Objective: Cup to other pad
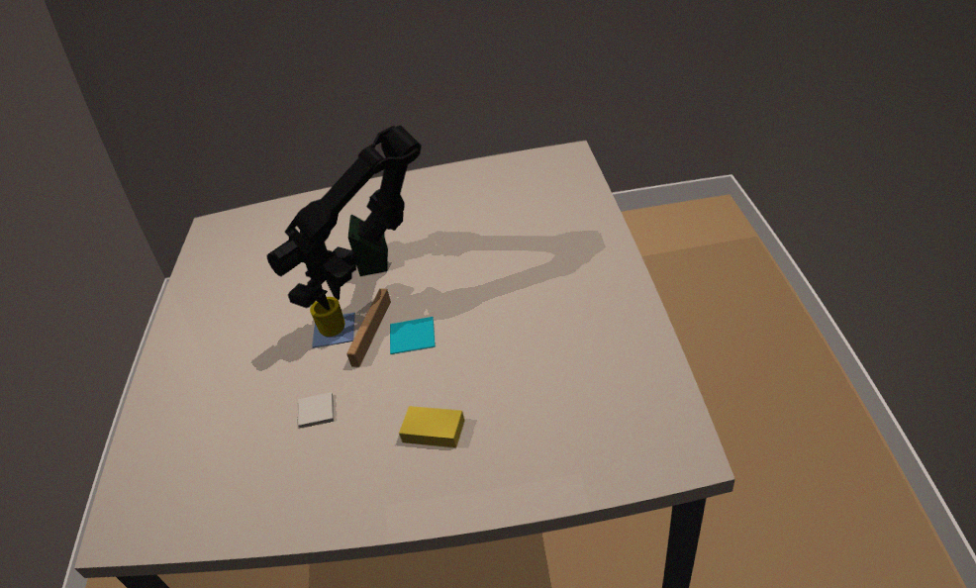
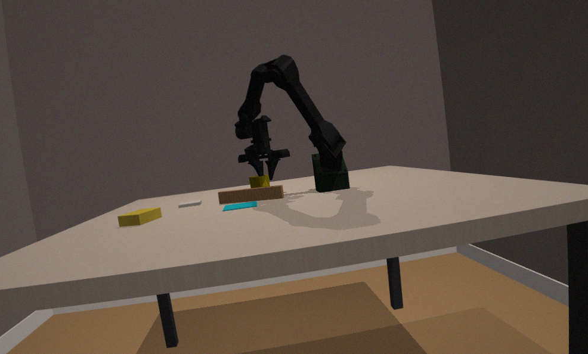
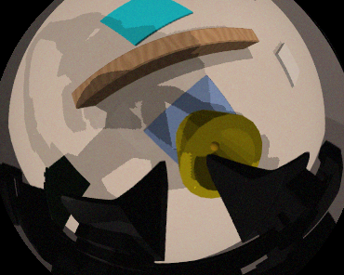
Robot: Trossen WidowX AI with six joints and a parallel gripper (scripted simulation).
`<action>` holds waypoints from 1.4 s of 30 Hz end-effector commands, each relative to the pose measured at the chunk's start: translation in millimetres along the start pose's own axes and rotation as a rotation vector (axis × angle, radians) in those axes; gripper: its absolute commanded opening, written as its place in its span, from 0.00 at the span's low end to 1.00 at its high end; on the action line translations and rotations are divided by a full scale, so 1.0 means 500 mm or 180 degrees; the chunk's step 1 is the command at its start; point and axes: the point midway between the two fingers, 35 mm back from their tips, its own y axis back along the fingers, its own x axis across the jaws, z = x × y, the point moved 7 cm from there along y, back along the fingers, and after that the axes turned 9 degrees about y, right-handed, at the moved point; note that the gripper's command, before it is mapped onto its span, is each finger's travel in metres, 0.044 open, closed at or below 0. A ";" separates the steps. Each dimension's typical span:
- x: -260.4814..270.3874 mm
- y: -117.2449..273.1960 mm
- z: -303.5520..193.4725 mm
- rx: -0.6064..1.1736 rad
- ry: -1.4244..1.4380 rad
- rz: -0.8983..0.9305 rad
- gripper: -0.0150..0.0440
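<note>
The yellow cup (image 1: 329, 324) (image 2: 259, 182) (image 3: 242, 132) stands upright on the blue pad (image 1: 348, 331) (image 3: 212, 93). An orange marble (image 3: 215, 146) shows inside it; the rest of the inside is partly hidden by a finger. My gripper (image 1: 331, 302) (image 2: 266, 177) (image 3: 186, 163) points down at the cup's rim, partly open. In the wrist view one fingertip is over the cup's mouth and the other is outside its wall; neither is seen gripping it. The cyan pad (image 1: 412, 335) (image 2: 240, 206) (image 3: 149, 14) bears nothing.
A low wooden bar (image 1: 369, 329) (image 2: 250, 195) (image 3: 165, 51) stands between the two pads. A white tile (image 1: 315, 409) (image 2: 189, 204) (image 3: 288, 64) and a yellow block (image 1: 432, 423) (image 2: 139, 217) lie farther from the arm's base.
</note>
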 end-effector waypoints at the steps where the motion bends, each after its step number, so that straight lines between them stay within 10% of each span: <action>1: 0.001 -0.012 0.001 -0.0016 -0.0020 -0.0004 0.54; 42: 0.001 -0.010 0.000 -0.0004 -0.0004 0.0004 0.25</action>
